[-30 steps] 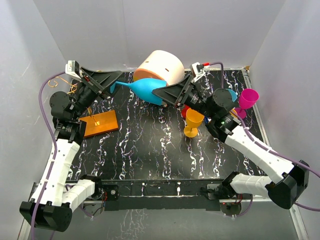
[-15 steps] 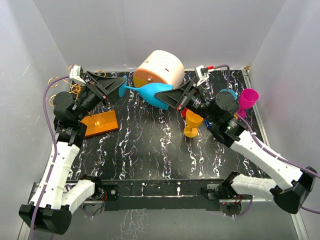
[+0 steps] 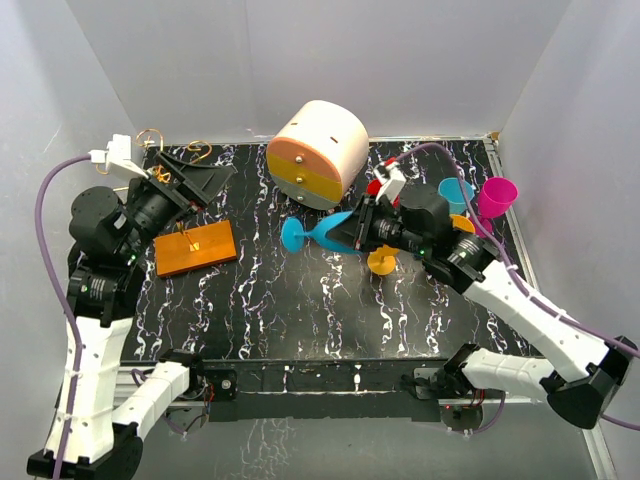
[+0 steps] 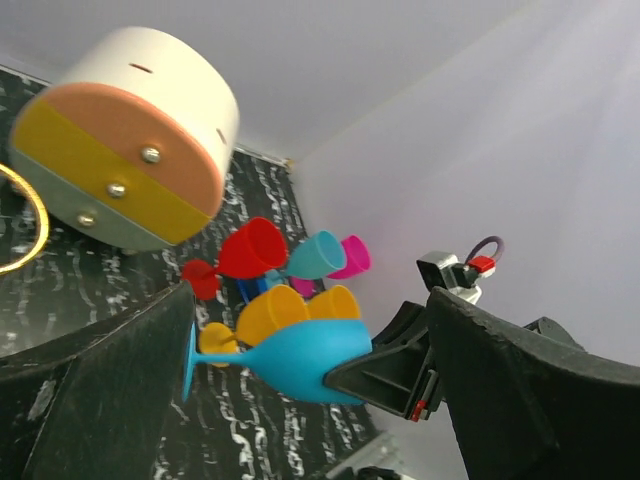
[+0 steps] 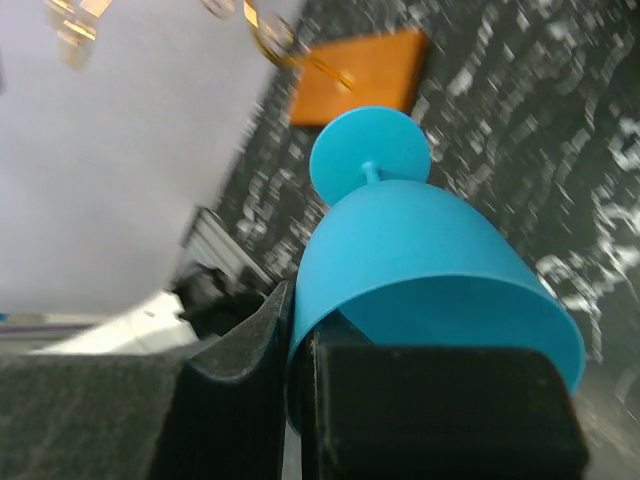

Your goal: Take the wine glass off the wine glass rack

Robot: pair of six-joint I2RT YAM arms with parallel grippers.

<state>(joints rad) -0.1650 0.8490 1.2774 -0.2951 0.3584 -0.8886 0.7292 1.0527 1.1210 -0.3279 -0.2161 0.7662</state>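
Top view first: the right claw (image 3: 346, 232) has the blue glass (image 3: 318, 236) nipped at the bowl. The glass lies on its side above the middle of the tabletop (image 3: 300, 320), foot pointing left. It's off the rack (image 3: 205, 250) and well apart from it. The rack sits at the left, its orange base flat and its gold wire curls up near the back wall. The left claw (image 3: 205, 172) hangs near those curls, spread wide, nothing in it. Behind the blue glass sits the drawer box (image 3: 320, 150), near but not touching. Just beside the right arm stands a yellow glass (image 3: 382, 262). A teal glass (image 3: 455, 190) and a pink glass (image 3: 497, 196) crowd the right back corner.

Left wrist now: between its two wide-set fingers, the blue glass hangs sideways with the right claw clamped on its rim. Bunched behind it are a red glass (image 4: 250, 248) plus the yellow, teal and pink ones. The drawer box looms at upper left.

Right wrist: the blue bowl fills the frame, its wall pinched tight between the fingers. The foot aims toward the rack's orange base, with marbled tabletop between them.
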